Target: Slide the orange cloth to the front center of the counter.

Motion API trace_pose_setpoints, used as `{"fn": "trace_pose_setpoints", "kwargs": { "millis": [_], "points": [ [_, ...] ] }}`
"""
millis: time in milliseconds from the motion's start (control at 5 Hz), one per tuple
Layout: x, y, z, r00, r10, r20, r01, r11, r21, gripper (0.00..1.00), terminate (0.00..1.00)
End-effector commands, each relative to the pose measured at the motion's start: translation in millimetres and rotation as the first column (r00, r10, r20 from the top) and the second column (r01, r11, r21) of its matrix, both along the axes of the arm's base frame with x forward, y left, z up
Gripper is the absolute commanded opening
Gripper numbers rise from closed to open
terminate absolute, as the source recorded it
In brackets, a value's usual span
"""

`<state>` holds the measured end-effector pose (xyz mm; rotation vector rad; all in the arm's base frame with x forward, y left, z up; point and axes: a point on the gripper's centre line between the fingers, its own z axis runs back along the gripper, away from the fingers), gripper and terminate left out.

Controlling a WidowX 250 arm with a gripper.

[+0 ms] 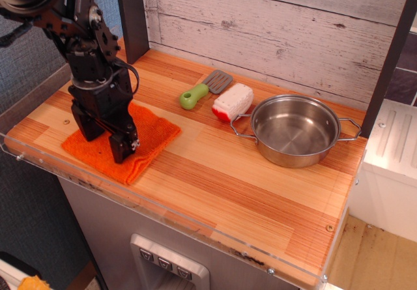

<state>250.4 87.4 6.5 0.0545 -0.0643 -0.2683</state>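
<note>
At the left of the frame the jaws [105, 137] stood spread apart, tips pressed down on the orange cloth [143, 137] directly beneath, gripping nothing, with the counter [215, 173]'s front center lying lower right.

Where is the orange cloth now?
The orange cloth lies at the counter's front left corner, under the tool, left of the green-handled spatula.

Toy kitchen: wooden counter [215, 173], steel pot [294, 130], spatula [205, 88].
</note>
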Motion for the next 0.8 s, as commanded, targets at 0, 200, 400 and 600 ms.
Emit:
{"fn": "trace_pose_setpoints", "kwargs": {
  "millis": [0,200,400,600],
  "points": [
    [-9,-61,29,0.999,-0.019,0.03,0.02,1.0,-0.018,1.0,0.0],
    [4,-99,33,1.0,-0.01,0.005,0.01,1.0,-0.016,1.0,0.0],
    [16,-129,32,0.999,0.032,-0.043,-0.032,0.999,0.007,1.0,0.0],
    [18,-134,33,0.997,0.063,-0.044,-0.063,0.998,0.002,1.0,0.0]
  ]
}}
